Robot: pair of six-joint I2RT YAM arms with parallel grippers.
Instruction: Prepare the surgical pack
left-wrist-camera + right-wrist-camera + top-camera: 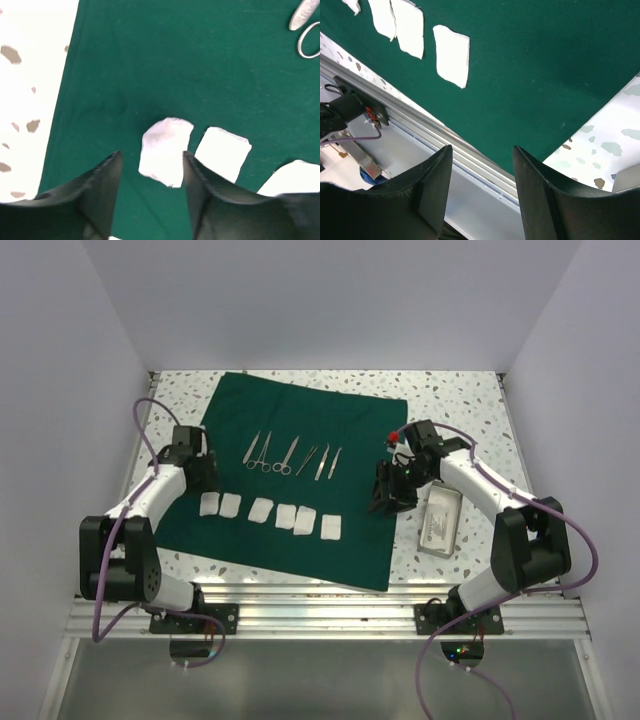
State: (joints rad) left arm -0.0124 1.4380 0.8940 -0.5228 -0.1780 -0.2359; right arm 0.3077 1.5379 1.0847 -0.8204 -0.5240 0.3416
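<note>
Speckled white counter (pixel 460 390), walls on left, far and right sides. Directly on it: dark green drape (pixel 340 420), spread flat over left and centre, slightly skewed, near-right corner reaching the metal rail (pixel 330 612) at the near edge. Just right of the cloth, on bare counter: small shiny metal tray (pixel 440 494).

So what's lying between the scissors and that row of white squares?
Nothing: only bare green drape separates the scissors from the gauze squares, clearest in the top view.
</note>
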